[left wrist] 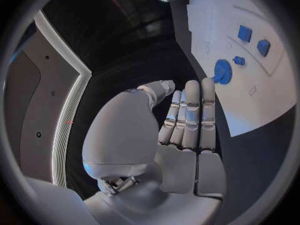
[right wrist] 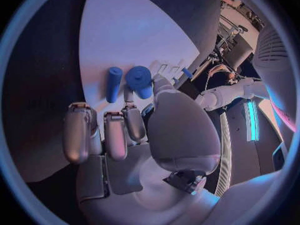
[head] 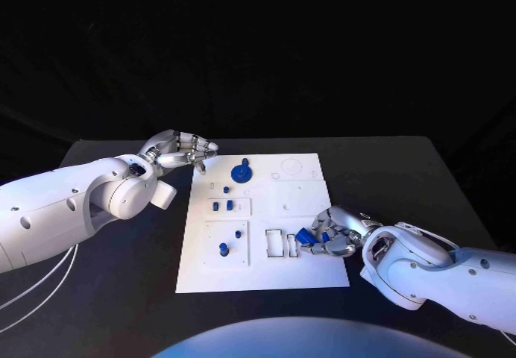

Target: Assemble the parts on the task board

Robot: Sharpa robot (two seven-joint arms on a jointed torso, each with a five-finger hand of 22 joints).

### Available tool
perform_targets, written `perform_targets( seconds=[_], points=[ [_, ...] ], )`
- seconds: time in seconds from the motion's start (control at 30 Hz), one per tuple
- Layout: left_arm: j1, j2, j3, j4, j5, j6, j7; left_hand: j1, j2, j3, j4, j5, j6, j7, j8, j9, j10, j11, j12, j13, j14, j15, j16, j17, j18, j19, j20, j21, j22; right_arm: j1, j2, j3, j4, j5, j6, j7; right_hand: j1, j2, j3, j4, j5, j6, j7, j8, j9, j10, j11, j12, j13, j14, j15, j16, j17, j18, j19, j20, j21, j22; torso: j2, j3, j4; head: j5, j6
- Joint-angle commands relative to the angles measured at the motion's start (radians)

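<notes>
The white task board [head: 269,265] lies in the middle of the table. My right hand [head: 342,233] is over its near right part, beside the rectangular slots [head: 277,243]. It pinches a round blue part [head: 306,237] between thumb and fingers, also seen in the right wrist view as the blue part [right wrist: 139,80]. A blue cylinder [right wrist: 114,84] sits just beside it; I cannot tell whether it is held. My left hand [head: 177,151] hovers at the board's far left corner, holding nothing, with its fingers [left wrist: 190,115] stretched out side by side.
On the board are a blue gear [head: 243,173] with a small peg [head: 246,161] behind it, two blue blocks [head: 221,205], and two small blue pieces [head: 236,235] [head: 224,248] in the near left panel. The gear [left wrist: 222,71] and blocks [left wrist: 253,40] lie beyond my left fingertips.
</notes>
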Motion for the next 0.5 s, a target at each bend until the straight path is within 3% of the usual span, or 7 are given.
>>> perform_targets(
  seconds=[0.03, 0.23, 0.5],
  points=[
    [0.000, 0.000, 0.000, 0.004, 0.006, 0.017, 0.008, -0.006, 0.004, -0.005, 0.002, 0.003, -0.006, -0.002, -0.001, 0.002, -0.004, -0.001, 0.005, 0.001, -0.005, 0.001, 0.001, 0.001, 0.015, 0.000, 0.005, -0.005, -0.002, -0.005, 0.006, -0.002, -0.004, -0.023, 0.036, -0.032, 0.004, 0.013, -0.008, 0.002, 0.005, 0.005, -0.001, 0.002, -0.003, -0.001, -0.005, -0.004, 0.009, 0.062, -0.003, 0.006, 0.036, -0.014, 0.023, -0.004, 0.005, 0.196, 0.001, -0.0010, 0.0012, -0.004, -0.001],
    [0.000, -0.001, 0.001, 0.005, 0.004, 0.017, 0.007, -0.006, 0.004, -0.005, 0.002, 0.003, -0.006, -0.002, -0.001, 0.002, -0.004, -0.001, 0.005, 0.001, -0.005, 0.001, 0.001, 0.001, 0.015, 0.000, 0.005, -0.005, -0.002, -0.008, 0.011, -0.002, -0.004, -0.018, 0.029, -0.031, 0.021, 0.025, -0.008, 0.000, 0.005, 0.011, -0.003, 0.008, -0.004, 0.003, -0.008, -0.001, 0.014, 0.064, -0.006, 0.008, 0.042, -0.015, 0.026, -0.006, 0.013, 0.199, 0.000, -0.0011, 0.0009, -0.006, -0.001],
    [0.000, -0.001, 0.001, 0.006, 0.003, 0.016, 0.007, -0.006, 0.004, -0.005, 0.002, 0.003, -0.006, -0.002, -0.001, 0.002, -0.004, -0.001, 0.005, 0.001, -0.005, 0.001, 0.001, 0.001, 0.015, 0.000, 0.005, -0.005, -0.002, -0.010, 0.009, -0.002, 0.001, 0.005, -0.027, -0.019, 0.075, 0.080, 0.031, -0.002, 0.005, 0.041, -0.017, 0.017, -0.015, 0.027, -0.021, 0.014, 0.035, 0.070, -0.017, 0.019, 0.068, -0.025, 0.045, -0.016, 0.061, 0.215, 0.001, -0.0005, 0.0012, -0.006, 0.001]
  ],
)
